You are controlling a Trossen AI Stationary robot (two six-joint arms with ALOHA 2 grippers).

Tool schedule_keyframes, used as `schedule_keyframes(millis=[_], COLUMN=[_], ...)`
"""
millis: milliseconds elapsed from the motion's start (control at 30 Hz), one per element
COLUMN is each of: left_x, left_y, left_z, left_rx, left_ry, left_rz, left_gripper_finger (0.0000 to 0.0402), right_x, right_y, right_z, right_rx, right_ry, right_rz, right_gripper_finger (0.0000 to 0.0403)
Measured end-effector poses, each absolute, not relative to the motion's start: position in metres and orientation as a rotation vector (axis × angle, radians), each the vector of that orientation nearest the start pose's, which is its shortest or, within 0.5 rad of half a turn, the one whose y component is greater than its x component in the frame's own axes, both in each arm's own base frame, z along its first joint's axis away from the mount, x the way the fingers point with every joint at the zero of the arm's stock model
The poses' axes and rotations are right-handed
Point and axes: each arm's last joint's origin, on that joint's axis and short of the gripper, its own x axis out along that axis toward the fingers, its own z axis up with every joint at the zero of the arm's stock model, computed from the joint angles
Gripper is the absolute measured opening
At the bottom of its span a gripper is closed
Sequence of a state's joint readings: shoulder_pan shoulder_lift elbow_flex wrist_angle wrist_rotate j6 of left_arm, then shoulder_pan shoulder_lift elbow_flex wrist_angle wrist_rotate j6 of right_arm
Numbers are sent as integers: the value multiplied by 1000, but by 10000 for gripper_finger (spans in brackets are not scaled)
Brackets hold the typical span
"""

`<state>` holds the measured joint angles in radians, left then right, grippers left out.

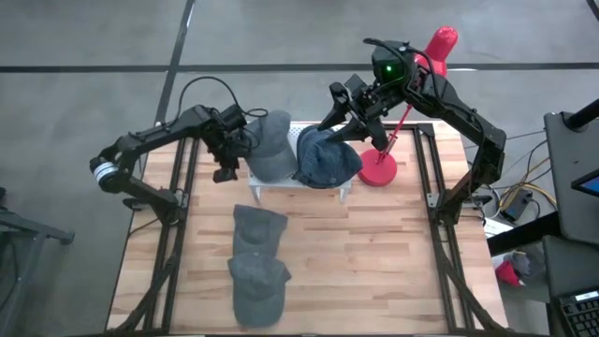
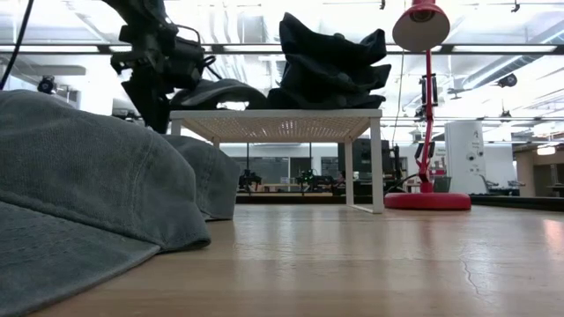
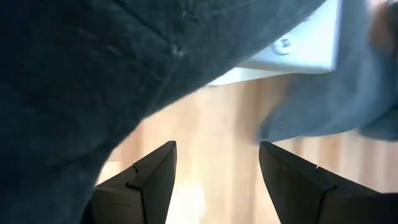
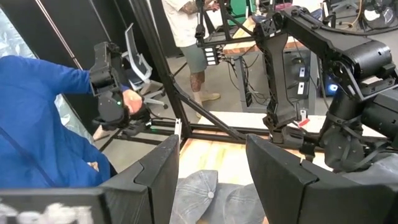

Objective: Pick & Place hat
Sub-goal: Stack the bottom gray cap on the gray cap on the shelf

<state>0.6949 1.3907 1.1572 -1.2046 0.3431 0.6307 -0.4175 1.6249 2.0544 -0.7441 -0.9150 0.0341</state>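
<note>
A white rack [image 1: 301, 185] stands at the far middle of the table. On it lie a grey hat [image 1: 271, 145] and, to its right, a darker blue hat [image 1: 326, 159]. Two more grey hats [image 1: 259, 225] [image 1: 257, 281] lie on the table nearer the front. My left gripper [image 1: 227, 161] is open and points steeply down just left of the rack's grey hat. That hat [image 3: 74, 74] overhangs it, and bare wood shows between the fingers [image 3: 217, 146]. My right gripper [image 1: 342, 110] hangs open above the blue hat, pointing almost level, with nothing between its fingers [image 4: 211, 140].
A red desk lamp [image 1: 379, 168] stands right of the rack, its shade [image 1: 442, 45] leaning beyond the far edge. Bare wood lies on either side of the two front hats. Beyond the table are people, one in blue [image 4: 43, 124], and another robot frame.
</note>
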Motion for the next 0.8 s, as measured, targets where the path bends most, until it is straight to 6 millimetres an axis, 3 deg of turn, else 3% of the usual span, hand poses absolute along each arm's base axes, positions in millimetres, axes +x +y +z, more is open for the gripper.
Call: schedule_keyframes(millis=[133, 600, 800], left_x=[187, 177, 173], left_y=[146, 138, 137], left_z=[272, 295, 295], left_rx=[-100, -104, -126], left_ry=[1286, 1281, 1298], left_rz=[-74, -34, -18], left_gripper_finger=[230, 230, 230], right_x=[296, 296, 296], right_y=[-106, -106, -106], right_z=[497, 497, 497], right_rx=[230, 230, 230], right_ry=[259, 259, 260], right_rz=[490, 490, 489], right_gripper_finger=[182, 183, 182])
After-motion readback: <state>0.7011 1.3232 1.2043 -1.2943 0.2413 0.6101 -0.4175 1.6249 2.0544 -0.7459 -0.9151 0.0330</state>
